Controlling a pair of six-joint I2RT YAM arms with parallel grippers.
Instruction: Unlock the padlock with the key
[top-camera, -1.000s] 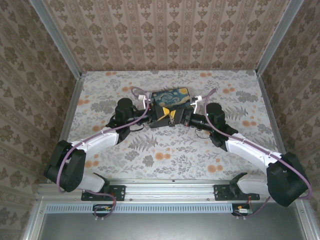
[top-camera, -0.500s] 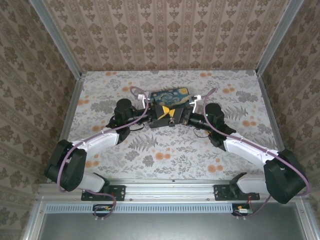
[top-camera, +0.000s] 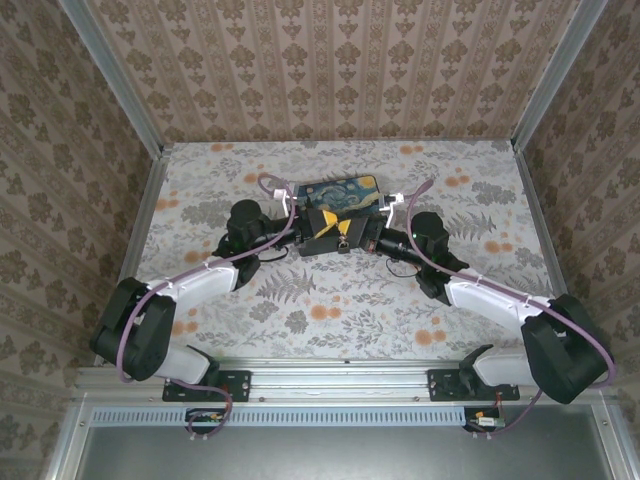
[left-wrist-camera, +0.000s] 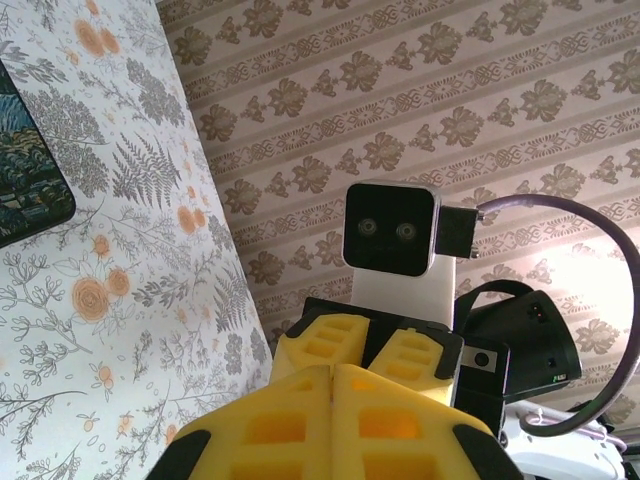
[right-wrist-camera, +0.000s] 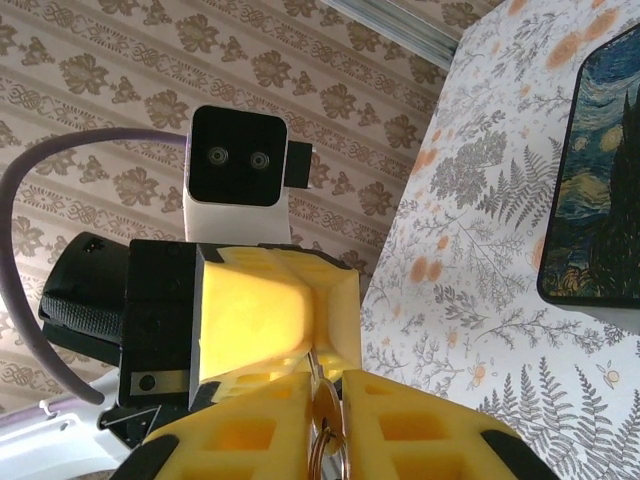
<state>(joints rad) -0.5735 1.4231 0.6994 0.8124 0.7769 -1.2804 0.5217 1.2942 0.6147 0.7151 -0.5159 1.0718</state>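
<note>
My two grippers meet tip to tip in front of the black box (top-camera: 340, 188) with the swirly blue-and-yellow lid. The left gripper (top-camera: 325, 224) is shut, its yellow fingers (left-wrist-camera: 290, 420) pressed together along one seam. The padlock is hidden; I cannot tell where it is, only that it is not inside those fingers. The right gripper (right-wrist-camera: 325, 385) is closing on the key (right-wrist-camera: 322, 408), whose round brassy head and ring show between its fingers. The key's thin shaft runs up into the seam of the left gripper (right-wrist-camera: 314, 300) facing it.
The box (right-wrist-camera: 600, 170) stands just behind both grippers on the flower-printed floor (top-camera: 330, 310). Patterned walls close in the back and both sides. The right arm's purple cable (left-wrist-camera: 600, 260) loops behind its wrist.
The right gripper has partly closed on the key and shifted slightly left toward the left gripper. The left gripper has stayed shut and still.
</note>
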